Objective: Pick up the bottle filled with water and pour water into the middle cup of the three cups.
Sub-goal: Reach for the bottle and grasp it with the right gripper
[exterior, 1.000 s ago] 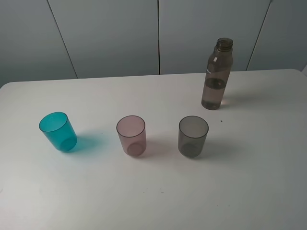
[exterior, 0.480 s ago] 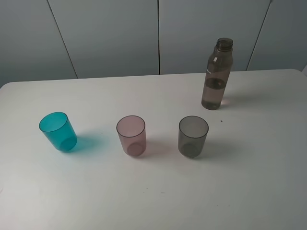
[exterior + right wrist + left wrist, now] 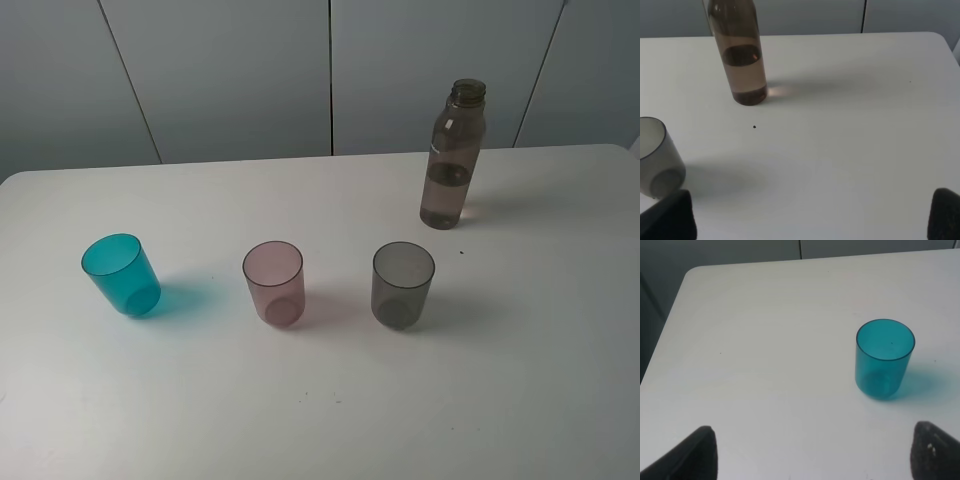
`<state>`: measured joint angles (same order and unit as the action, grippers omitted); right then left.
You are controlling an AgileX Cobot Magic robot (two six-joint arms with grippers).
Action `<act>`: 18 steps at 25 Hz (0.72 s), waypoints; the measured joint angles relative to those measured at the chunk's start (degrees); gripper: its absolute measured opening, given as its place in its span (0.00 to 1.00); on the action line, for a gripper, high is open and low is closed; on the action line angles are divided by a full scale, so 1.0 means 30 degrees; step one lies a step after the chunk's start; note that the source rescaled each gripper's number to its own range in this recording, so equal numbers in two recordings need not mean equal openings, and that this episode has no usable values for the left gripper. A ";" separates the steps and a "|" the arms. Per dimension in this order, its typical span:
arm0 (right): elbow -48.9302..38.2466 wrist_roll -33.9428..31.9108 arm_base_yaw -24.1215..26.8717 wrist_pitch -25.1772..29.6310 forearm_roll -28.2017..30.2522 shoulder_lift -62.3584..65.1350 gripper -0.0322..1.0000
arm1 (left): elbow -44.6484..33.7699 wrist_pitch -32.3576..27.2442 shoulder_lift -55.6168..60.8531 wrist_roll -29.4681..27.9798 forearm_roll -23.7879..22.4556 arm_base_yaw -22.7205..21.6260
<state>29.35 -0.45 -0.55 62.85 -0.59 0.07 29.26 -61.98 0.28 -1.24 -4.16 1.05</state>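
Observation:
The smoky-brown bottle (image 3: 452, 160) stands upright at the back right of the white table, partly filled with water, with no cap. The three cups stand in a row: teal (image 3: 121, 275) on the left, the pale pink middle cup (image 3: 273, 283), smoky grey (image 3: 403, 285) on the right. No gripper shows in the exterior view. In the left wrist view my left gripper (image 3: 812, 460) is open and empty, short of the teal cup (image 3: 884, 359). In the right wrist view my right gripper (image 3: 807, 220) is open and empty, well short of the bottle (image 3: 740, 55) and the grey cup (image 3: 655, 160).
The white table (image 3: 520, 380) ends at a rounded back left corner (image 3: 692, 272) and a back right corner (image 3: 940, 37). Grey wall panels (image 3: 230, 70) stand close behind the table. A small dark speck (image 3: 754, 126) lies near the bottle.

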 joint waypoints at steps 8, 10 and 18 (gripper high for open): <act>0.0000 0.0000 0.0000 0.0000 0.0000 0.0000 1.00 | 0.0000 0.0000 0.0000 0.0000 0.0000 0.0000; 0.0000 0.0000 0.0000 0.0000 0.0000 0.0000 1.00 | 0.0000 0.0000 0.0000 0.0000 0.0000 0.0000; 0.0000 0.0000 0.0000 0.0000 -0.0159 0.0000 1.00 | 0.0000 0.0000 0.0000 0.0000 0.0000 0.0000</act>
<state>29.35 -0.45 -0.55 62.85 -1.07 0.07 29.26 -61.98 0.28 -1.24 -4.16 1.05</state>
